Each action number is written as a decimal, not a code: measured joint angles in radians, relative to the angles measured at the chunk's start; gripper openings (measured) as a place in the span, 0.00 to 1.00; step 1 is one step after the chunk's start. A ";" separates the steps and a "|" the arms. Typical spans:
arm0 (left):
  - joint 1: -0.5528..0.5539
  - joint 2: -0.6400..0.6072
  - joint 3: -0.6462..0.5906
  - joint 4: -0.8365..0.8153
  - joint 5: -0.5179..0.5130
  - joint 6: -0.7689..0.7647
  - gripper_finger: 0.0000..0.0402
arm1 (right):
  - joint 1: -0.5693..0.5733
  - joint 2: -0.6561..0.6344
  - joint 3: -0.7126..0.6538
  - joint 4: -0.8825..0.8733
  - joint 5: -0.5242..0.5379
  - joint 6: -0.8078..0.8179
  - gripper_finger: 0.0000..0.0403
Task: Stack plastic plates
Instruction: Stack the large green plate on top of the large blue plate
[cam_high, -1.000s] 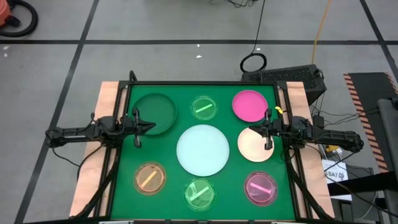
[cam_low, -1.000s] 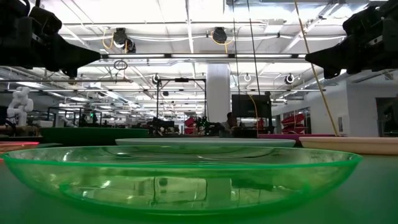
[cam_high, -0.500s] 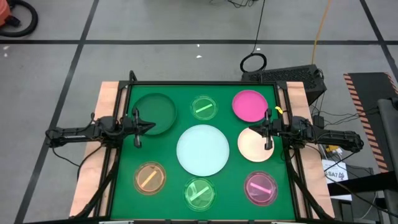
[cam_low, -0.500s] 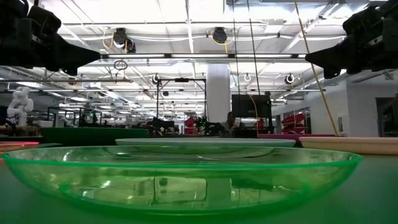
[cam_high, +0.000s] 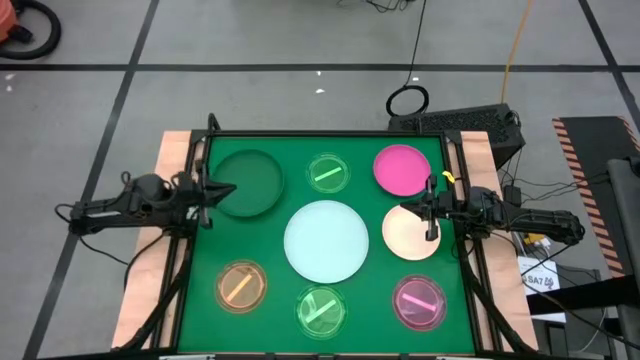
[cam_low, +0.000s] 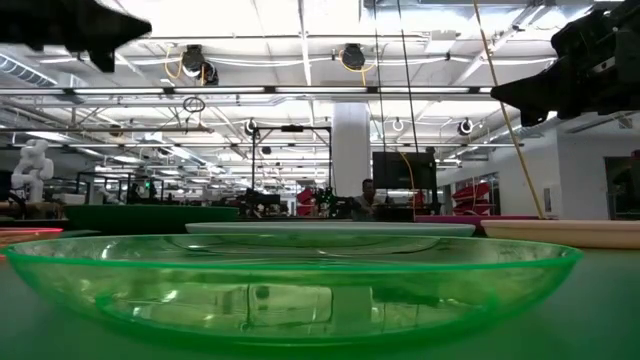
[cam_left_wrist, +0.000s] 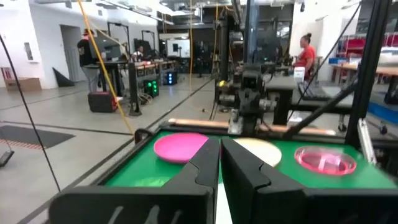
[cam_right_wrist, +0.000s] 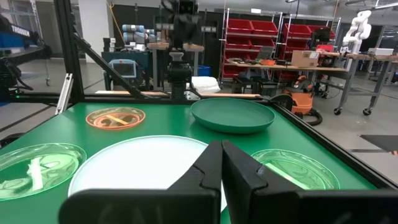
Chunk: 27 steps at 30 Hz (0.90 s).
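Observation:
Eight plates lie flat and apart on the green mat. In the high view I see the dark green plate (cam_high: 250, 182), a translucent green plate (cam_high: 328, 173), the bright pink plate (cam_high: 402, 169), the large mint-white plate (cam_high: 326, 241), the cream plate (cam_high: 411, 236), the orange plate (cam_high: 241, 286), a second translucent green plate (cam_high: 321, 309) and the striped pink plate (cam_high: 419, 302). My left gripper (cam_high: 231, 188) (cam_left_wrist: 219, 149) is shut and hovers above the dark green plate's left rim. My right gripper (cam_high: 403, 208) (cam_right_wrist: 222, 149) is shut, in the air over the cream plate's far-left rim.
A black frame (cam_high: 325, 134) borders the mat, with wooden strips (cam_high: 170, 160) outside it left and right. The near translucent green plate (cam_low: 290, 290) fills the low view. People (cam_left_wrist: 305, 53) stand in the room far beyond the table. Cables and a box (cam_high: 470, 125) lie on the floor.
My left arm has drawn back toward the table's left edge and risen; its fingertips now sit over the dark green plate's left rim instead of farther in over it. The plates have stayed where they were.

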 joint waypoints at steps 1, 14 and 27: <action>0.000 0.024 0.036 -0.005 0.000 -0.006 0.06 | 0.000 0.000 0.000 0.000 0.000 0.000 0.00; -0.004 0.439 0.413 -0.102 -0.032 -0.082 0.06 | 0.000 0.000 0.000 -0.003 0.000 0.000 0.00; -0.058 0.792 0.564 -0.369 -0.128 -0.097 0.06 | 0.000 0.000 0.000 -0.004 0.000 0.023 0.00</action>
